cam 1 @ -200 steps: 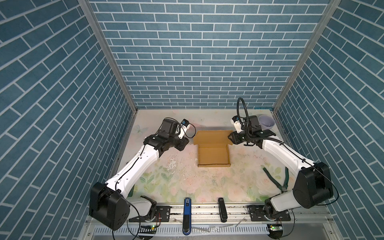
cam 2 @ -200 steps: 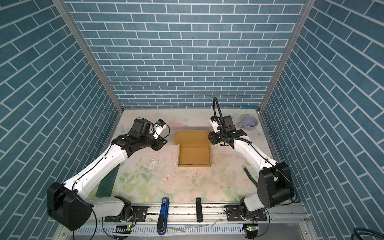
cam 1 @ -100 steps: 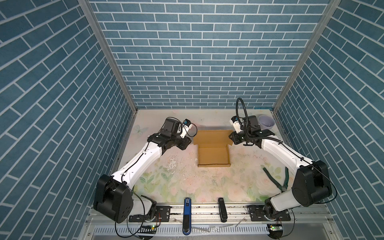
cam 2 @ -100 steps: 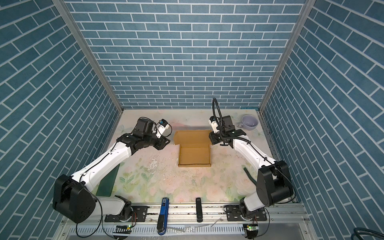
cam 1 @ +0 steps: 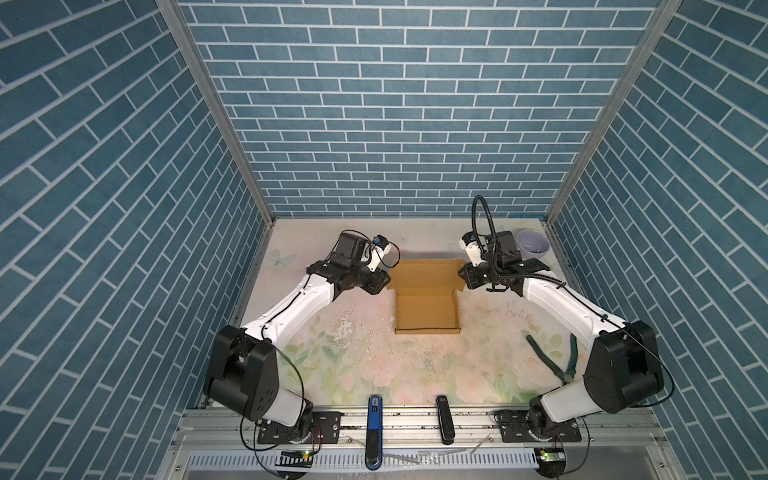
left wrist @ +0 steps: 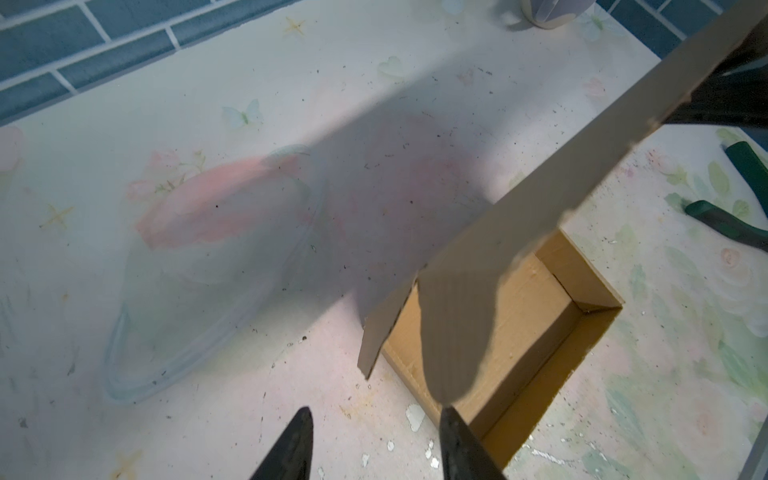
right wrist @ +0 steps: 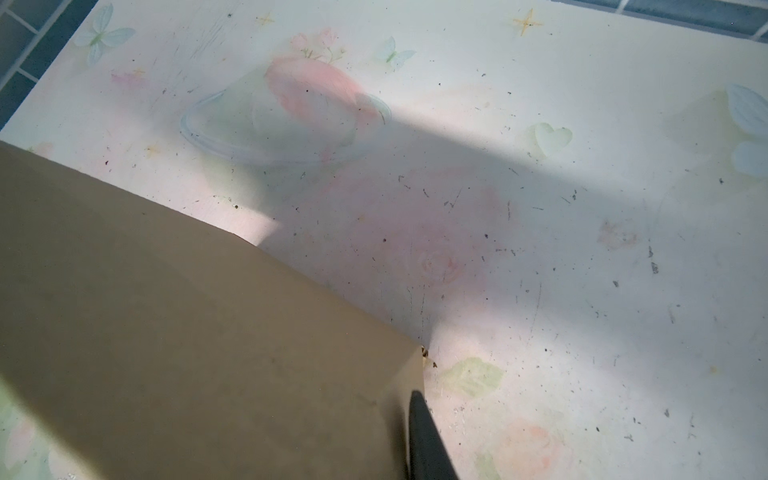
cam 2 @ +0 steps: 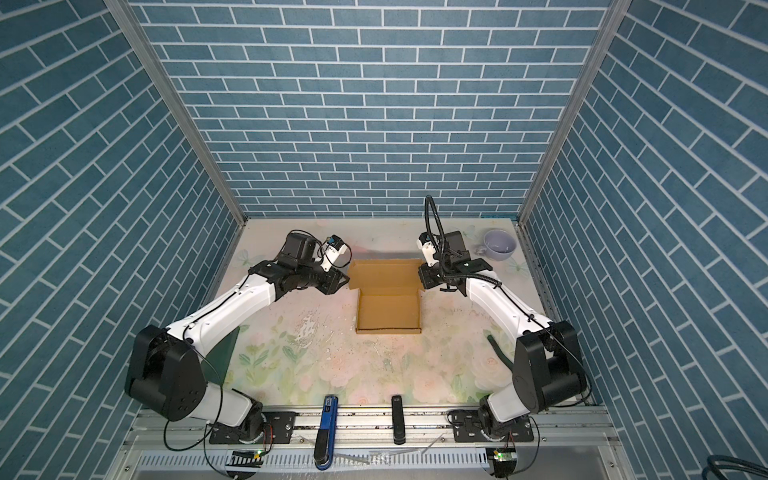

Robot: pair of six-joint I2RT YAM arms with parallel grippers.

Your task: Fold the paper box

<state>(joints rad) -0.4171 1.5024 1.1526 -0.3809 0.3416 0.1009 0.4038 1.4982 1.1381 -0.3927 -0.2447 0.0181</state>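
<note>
Left gripper has swung in beside the raised lid of the plain brown corrugated cardboard paper box; the right gripper sits at the lid's far flap.
The box rests mid-way across the floral table, tray formed, lid tilted up. Left jaws stand part-open and empty. Right shows one finger against the flap, the other hidden: whether it pinches, I cannot tell. Nothing pins the tray, so a one-sided pull could slide or skew it.

Bright top views, hazy wrist views, paper box casting broad shadow
</note>
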